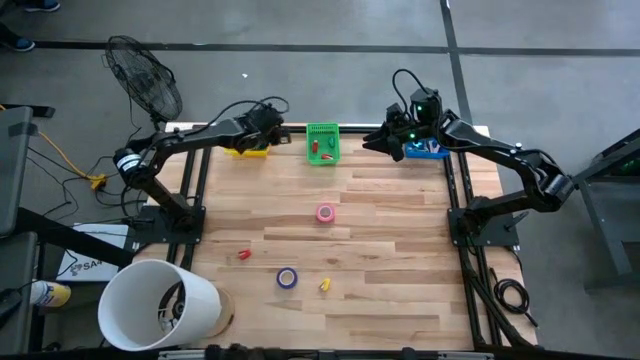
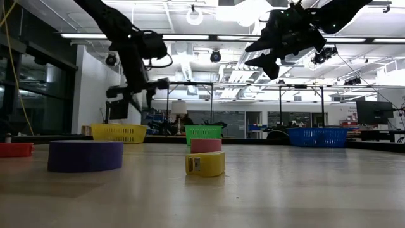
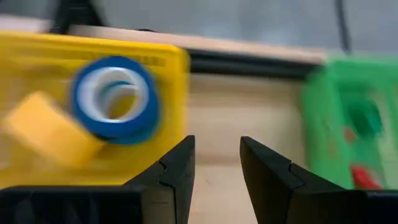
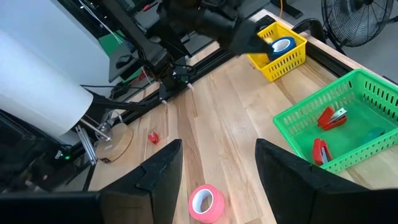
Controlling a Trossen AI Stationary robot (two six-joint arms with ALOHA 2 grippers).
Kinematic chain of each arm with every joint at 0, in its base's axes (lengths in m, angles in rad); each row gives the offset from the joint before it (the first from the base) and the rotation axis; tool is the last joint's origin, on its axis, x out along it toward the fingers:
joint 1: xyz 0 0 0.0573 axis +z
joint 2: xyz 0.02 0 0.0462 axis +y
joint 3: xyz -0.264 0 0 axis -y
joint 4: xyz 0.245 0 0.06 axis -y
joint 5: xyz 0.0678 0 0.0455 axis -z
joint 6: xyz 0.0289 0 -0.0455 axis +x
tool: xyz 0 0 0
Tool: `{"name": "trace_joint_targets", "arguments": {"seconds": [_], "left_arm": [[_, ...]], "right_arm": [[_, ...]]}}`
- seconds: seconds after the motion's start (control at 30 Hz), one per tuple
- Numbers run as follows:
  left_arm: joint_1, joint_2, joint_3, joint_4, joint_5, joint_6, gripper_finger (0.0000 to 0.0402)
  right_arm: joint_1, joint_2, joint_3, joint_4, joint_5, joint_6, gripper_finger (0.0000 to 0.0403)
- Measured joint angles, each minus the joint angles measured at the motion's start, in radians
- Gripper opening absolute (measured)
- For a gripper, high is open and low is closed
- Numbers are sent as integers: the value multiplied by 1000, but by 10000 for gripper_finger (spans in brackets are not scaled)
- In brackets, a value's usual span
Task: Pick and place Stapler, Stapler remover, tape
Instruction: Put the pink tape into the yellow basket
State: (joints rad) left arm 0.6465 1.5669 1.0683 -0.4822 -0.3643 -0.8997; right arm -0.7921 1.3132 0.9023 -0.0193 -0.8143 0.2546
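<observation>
Now the left hand (image 3: 214, 165) hovers over the yellow basket (image 1: 250, 150) at the desk's (image 1: 400, 290) far edge, fingers parted a little with nothing between them, and a blue tape roll (image 3: 115, 96) and a yellow one (image 3: 46, 130) already lie in that basket, so a drop-off looks just done. The right hand (image 4: 217, 168), open and empty, hangs near the blue basket (image 1: 425, 150) looking back over the green basket (image 4: 339, 127). Left out on the desk are the pink tape (image 1: 325, 212), the purple tape (image 1: 287, 278) and a small yellow tool (image 1: 325, 285), so the next move calls for reaching forward, lowering over one ring and closing across it.
</observation>
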Motion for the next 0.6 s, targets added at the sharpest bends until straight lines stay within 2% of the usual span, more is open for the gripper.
{"name": "trace_joint_targets", "arguments": {"seconds": [0.1, 0.27, 0.4, 0.6], "left_arm": [[-35, 0, 0, 46, 76, 117, 124], [-97, 0, 0, 71, 222, 147, 124], [-155, 0, 0, 52, 318, 221, 124], [-226, 0, 0, -42, 526, 403, 124]], "right_arm": [[0, 0, 0, 0, 0, 9, 193], [0, 0, 0, -10, 5, 17, 193], [0, 0, 0, -31, 23, 17, 193], [0, 0, 0, -62, 51, 18, 193]]}}
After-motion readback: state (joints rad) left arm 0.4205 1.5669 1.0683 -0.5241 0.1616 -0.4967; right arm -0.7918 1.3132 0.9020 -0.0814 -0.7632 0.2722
